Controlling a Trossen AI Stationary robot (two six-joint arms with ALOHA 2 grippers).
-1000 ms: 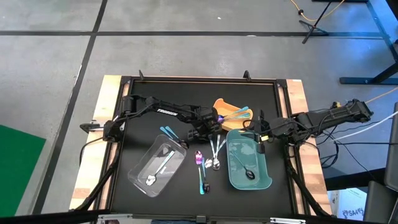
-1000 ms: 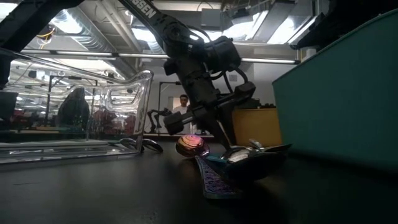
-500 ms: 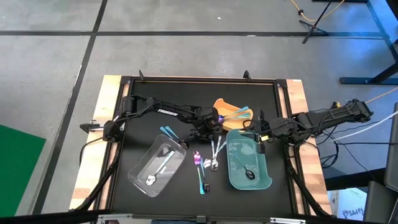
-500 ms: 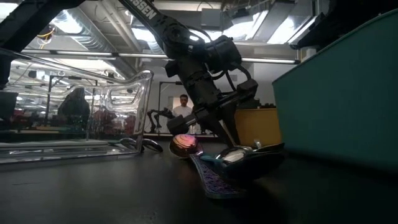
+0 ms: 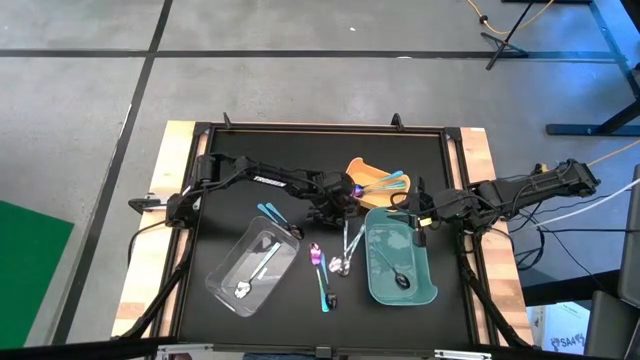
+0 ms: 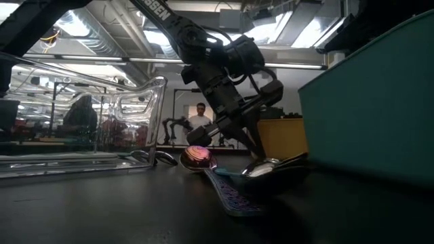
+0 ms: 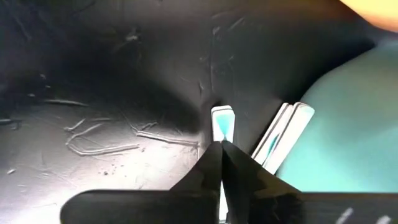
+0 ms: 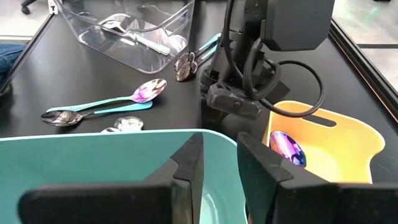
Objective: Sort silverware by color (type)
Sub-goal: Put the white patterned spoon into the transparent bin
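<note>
Black tabletop, three trays set on it: clear tray at left, teal tray at right, yellow tray behind the teal one.

Left gripper is lowered to the table to the left of the yellow and teal trays. In the left wrist view its fingers are pressed together on the end of a thin teal-and-white handle, which lies on the black surface; a second flat handle lies just beside it, against the teal tray's edge.

Right gripper is held over the far rim of the teal tray, jaws partly parted, nothing seen between them.

Silverware is spread about: a loose cluster on the table between the clear and teal trays, one dark spoon in the teal tray, silver pieces in the clear tray, coloured pieces in the yellow tray, two teal-handled ones beside the clear tray.

A person is seen far behind the table in the low view.
</note>
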